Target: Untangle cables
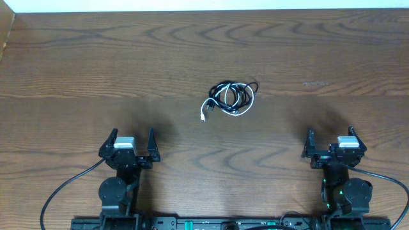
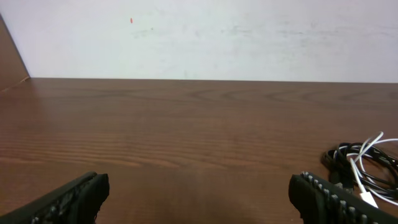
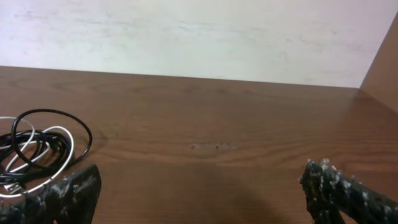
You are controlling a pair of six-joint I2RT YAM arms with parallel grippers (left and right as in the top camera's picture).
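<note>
The brown wooden table (image 1: 77, 64) fills the overhead view; its far edge meets a white wall (image 1: 192, 5) and its near edge is hidden under the arm bases. The left arm (image 1: 115, 188) and right arm (image 1: 348, 191) sit folded low at the near side, well apart, both cut off by the bottom of the frame, wrists pointing toward the wall; the left gripper (image 1: 133, 134) has its jaws spread wide with nothing between them, and the right gripper (image 1: 331, 134) is equally wide and holds nothing; each wrist view shows only the tips of the fingers (image 2: 68, 199), at the lower corners. The cables (image 1: 231, 96) lie in one small tangled bundle of loops near the table's middle, beyond and between the arms, touching neither, with open wood on every side; how many black cords it holds cannot be told; each wrist view cuts the bundle off at a side edge; a white plug end (image 1: 204, 117) trails out toward the left arm's side.
</note>
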